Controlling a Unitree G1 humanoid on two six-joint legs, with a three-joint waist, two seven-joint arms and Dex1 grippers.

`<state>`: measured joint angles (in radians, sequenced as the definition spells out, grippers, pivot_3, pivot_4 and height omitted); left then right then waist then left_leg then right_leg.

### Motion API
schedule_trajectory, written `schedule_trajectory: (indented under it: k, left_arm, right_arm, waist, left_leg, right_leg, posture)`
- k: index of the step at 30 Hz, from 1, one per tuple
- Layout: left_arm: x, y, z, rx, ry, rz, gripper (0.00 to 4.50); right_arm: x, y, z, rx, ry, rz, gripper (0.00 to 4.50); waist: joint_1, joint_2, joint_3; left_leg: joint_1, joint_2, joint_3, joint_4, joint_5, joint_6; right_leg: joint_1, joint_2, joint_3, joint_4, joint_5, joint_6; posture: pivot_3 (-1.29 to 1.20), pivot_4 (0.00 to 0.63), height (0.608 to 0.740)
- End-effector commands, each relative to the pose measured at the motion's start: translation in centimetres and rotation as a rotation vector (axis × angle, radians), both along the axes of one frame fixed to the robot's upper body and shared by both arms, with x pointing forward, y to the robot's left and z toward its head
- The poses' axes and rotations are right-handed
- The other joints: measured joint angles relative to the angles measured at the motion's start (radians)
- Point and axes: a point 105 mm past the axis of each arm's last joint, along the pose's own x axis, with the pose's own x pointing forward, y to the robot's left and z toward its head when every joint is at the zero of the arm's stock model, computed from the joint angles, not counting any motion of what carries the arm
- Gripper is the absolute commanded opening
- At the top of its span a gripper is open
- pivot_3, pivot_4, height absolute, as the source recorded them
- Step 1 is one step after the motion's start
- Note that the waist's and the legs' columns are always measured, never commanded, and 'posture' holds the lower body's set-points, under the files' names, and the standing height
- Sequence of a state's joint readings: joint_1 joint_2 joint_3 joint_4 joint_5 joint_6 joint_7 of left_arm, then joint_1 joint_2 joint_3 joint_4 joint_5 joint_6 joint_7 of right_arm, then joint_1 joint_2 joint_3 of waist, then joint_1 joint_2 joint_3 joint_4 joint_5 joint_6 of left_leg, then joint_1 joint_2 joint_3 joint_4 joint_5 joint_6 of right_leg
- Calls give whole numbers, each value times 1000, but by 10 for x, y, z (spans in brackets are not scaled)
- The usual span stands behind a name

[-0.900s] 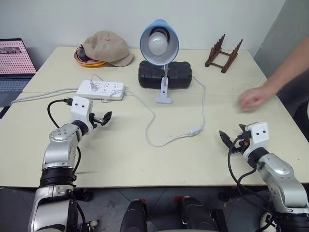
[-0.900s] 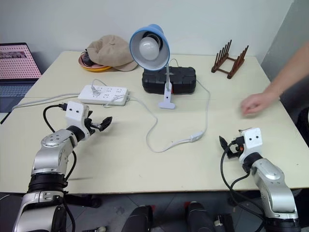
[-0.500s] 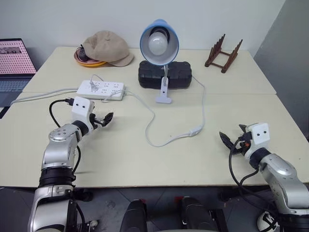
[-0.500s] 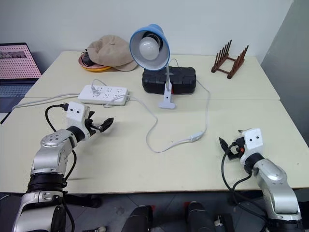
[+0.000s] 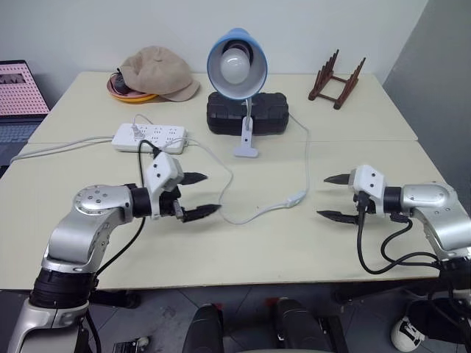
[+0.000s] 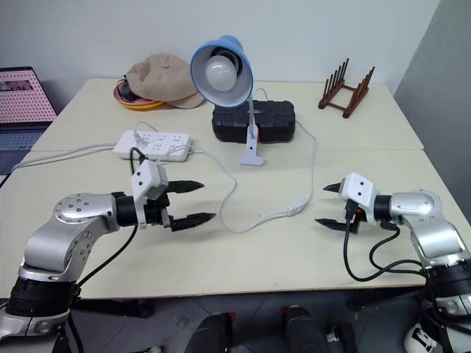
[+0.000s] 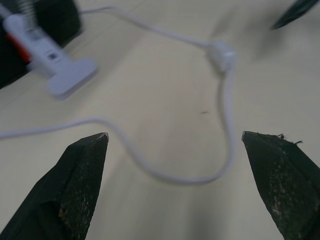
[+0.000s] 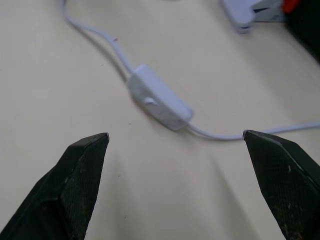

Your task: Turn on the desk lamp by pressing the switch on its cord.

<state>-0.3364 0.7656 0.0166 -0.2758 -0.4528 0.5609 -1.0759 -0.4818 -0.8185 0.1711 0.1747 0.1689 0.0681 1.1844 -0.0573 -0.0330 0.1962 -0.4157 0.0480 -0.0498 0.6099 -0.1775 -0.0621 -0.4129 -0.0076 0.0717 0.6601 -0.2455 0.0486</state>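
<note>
The desk lamp point(image 5: 237, 65) stands at the table's back middle on a white clip base point(image 5: 245, 147), its light-blue shade and white bulb facing me with no glow. Its thin white cord point(image 5: 224, 187) loops forward over the tabletop. The small white switch point(image 5: 296, 199) lies flat on that cord. My right gripper point(image 5: 321, 196) hovers open just right of the switch, pointing at it, and the switch point(image 8: 159, 104) lies ahead between its fingers. My left gripper point(image 5: 213, 193) is open left of the cord loop, pointing right.
A white power strip point(image 5: 149, 137) lies at the back left with its cable running off left. Behind the lamp sits a black case point(image 5: 246, 114). A tan hat point(image 5: 157, 72) covers an orange bowl, a wooden rack point(image 5: 336, 79) stands back right, and a laptop point(image 5: 16, 92) is far left.
Both arms have swung inward from the table's sides, so the grippers now face each other across the cord. A person's hand at the right edge has withdrawn.
</note>
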Motion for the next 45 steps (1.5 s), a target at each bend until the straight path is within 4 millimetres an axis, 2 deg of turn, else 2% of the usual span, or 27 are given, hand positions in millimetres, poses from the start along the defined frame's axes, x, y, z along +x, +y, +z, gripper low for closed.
schedule_trajectory:
  k: [1,4,9,13,18,21,30,31,34,36,42,45]
  left_arm:
    - [-25,-20,7,8,-3,-147,4471]
    - [-30,-21,4,14,12,-162,4471]
    - [-35,-21,-2,31,13,-171,4471]
    - [-36,-24,-1,26,10,-183,4471]
    - [-34,-26,0,19,7,-184,4471]
    - [-34,-26,0,14,7,-184,4500]
    - [-31,-29,2,0,-3,-172,4500]
    - [-30,-29,2,-3,-2,-171,4500]
    - [-30,-31,3,-13,5,-168,4500]
    - [-30,-31,2,-19,11,-164,4500]
    - [-30,-30,0,-80,90,-118,4500]
    - [-27,-28,-3,-216,243,-33,4500]
  right_arm:
    - [15,5,-4,-128,-24,141,4500]
    - [25,8,-11,-192,-46,201,4500]
    - [35,16,-9,-202,-74,260,4500]
    - [40,30,-8,-244,-97,346,4500]
    - [50,33,-10,-275,-107,333,4500]
    - [52,30,-11,-286,-102,330,4065]
    - [50,38,-12,-270,-111,365,1885]
    - [50,39,-13,-267,-112,369,1515]
    - [47,42,-15,-253,-114,386,768]
    - [45,42,-15,-241,-112,391,403]
    - [41,44,-8,-117,-31,355,400]
    - [33,61,23,216,219,247,400]
  waist:
    - [-3,0,0]
    - [-3,1,1]
    - [-3,1,1]
    - [-2,1,1]
    - [-3,1,1]
    - [-1,1,1]
    - [-2,1,1]
    - [-2,1,1]
    - [-2,1,1]
    - [-2,1,1]
    - [-2,1,1]
    - [-1,1,1]
  left_leg:
    - [0,0,0,0,0,0]
    - [0,0,0,0,0,0]
    - [1,0,0,0,0,0]
    - [0,0,0,1,0,0]
    - [1,0,0,1,0,0]
    - [1,0,0,1,0,0]
    - [3,0,-1,1,0,0]
    - [3,0,0,1,0,0]
    - [4,0,0,1,0,0]
    - [4,0,-1,1,0,0]
    - [3,0,-1,0,0,0]
    - [4,0,-1,1,0,0]
  right_leg:
    - [0,0,0,0,0,0]
    - [0,0,0,0,0,1]
    - [0,0,0,1,0,0]
    - [0,0,0,2,0,0]
    - [0,0,0,3,0,0]
    - [0,0,0,3,0,1]
    - [1,0,0,4,0,0]
    - [2,0,0,4,0,0]
    - [2,0,0,4,0,0]
    - [2,0,0,4,1,1]
    - [2,0,0,3,1,2]
    - [3,0,0,4,1,2]
  posture:
    - [0,150,740]
    - [0,150,740]
    - [0,150,740]
    - [0,150,740]
    - [0,150,740]
    - [0,150,740]
    - [0,150,740]
    - [0,150,740]
    - [0,150,740]
    - [0,150,740]
    - [0,150,740]
    - [0,150,740]
